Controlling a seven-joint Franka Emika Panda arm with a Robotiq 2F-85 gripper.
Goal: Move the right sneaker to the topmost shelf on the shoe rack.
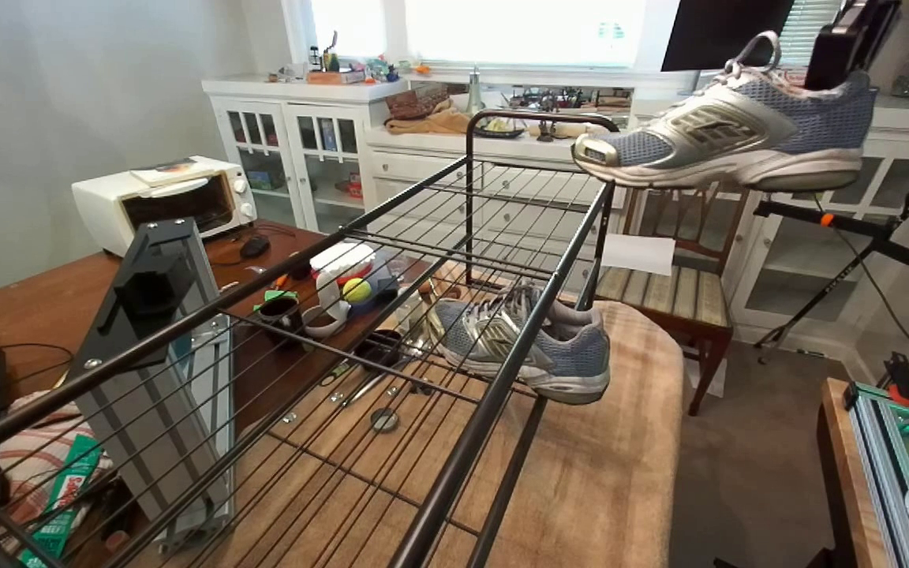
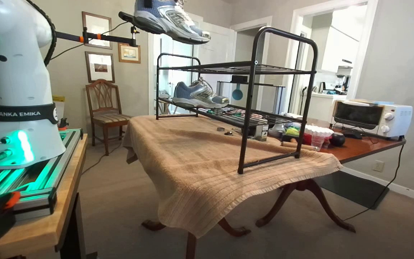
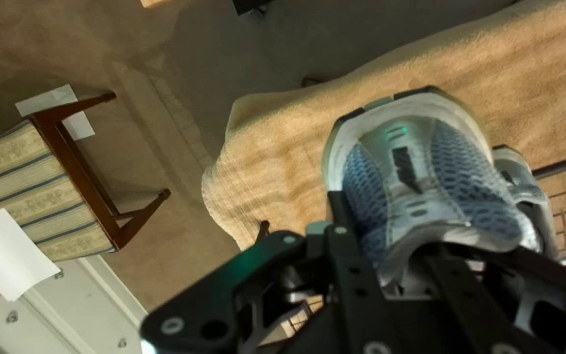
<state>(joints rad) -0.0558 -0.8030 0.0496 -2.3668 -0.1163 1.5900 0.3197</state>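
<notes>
Brown table (image 2: 365, 147) with a tan towel (image 2: 178, 154) over its left side in an exterior view, shoe rack (image 2: 249, 109) standing on that, toaster oven (image 2: 372, 118) far right. Clutter (image 2: 318, 132) between's kinda hard to make out.

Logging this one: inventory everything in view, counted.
shoe rack: one, black, on towel
topmost shelf: one, black, on rack
towel: one, tan, over table
table: one, brown, under towel
held sneaker: one, grey-blue, mid-air
second sneaker: one, grey-blue, on rack, lower level
toaster oven: one, white, on table
clutter: uncounted, mixed, on table
chairs: two, brown, one per exterior view
cabinets: several, white, background
picture frames: three, brown, background
arm: one, white, beside table
tool: one, black, gripping held sneaker
</notes>
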